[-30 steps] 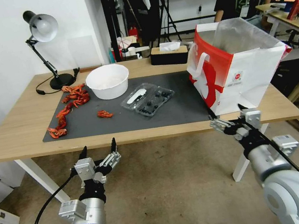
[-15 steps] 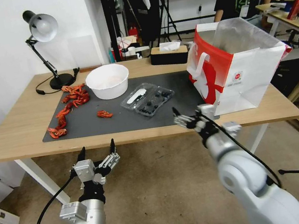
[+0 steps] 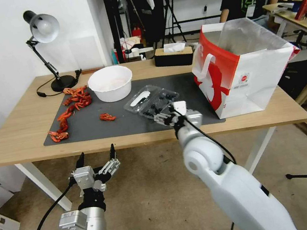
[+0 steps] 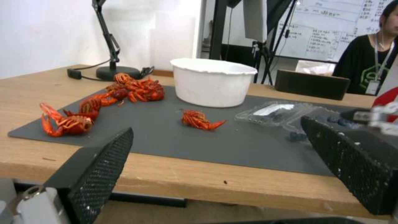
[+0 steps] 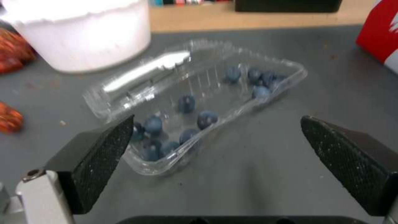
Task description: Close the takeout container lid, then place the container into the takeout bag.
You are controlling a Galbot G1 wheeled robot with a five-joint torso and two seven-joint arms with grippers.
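Right hand (image 3: pixel 164 118) swung in beside takeout container (image 3: pixel 158 106), wide open, empty.

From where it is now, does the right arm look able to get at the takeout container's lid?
Probably yes. The right gripper is open at the near edge of the takeout container. The lid lies flat open on the container's far side, so the arm must reach over the blueberries.
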